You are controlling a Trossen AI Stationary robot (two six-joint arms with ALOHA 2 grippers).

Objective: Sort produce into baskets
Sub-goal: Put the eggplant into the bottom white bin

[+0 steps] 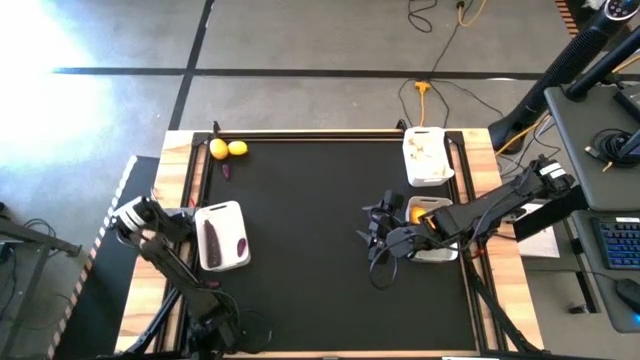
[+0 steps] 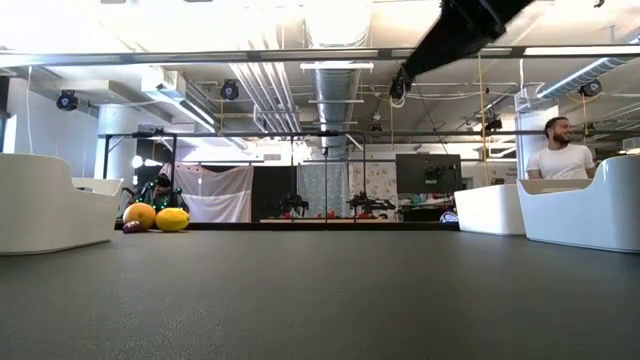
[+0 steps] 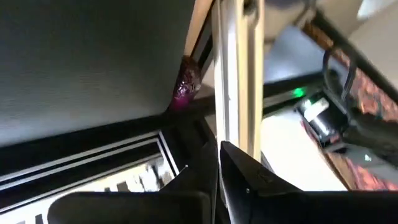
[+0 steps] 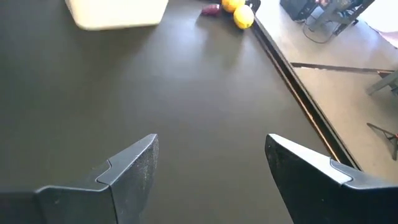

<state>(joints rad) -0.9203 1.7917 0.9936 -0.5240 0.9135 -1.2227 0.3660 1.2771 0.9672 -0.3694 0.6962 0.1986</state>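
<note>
An orange, a lemon and a purple piece still loose at the table's far left corner.
Our right hand hangs spread mid-table; the left hand (pressed together, empty) waits beside the purple basket; next we reach for the lemon.

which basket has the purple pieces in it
The basket on the table's left side, by the left arm; the two right-side baskets hold none.

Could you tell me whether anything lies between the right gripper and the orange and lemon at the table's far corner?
Nothing visible does: only bare black mat lies between the open right gripper and the two fruits.
</note>
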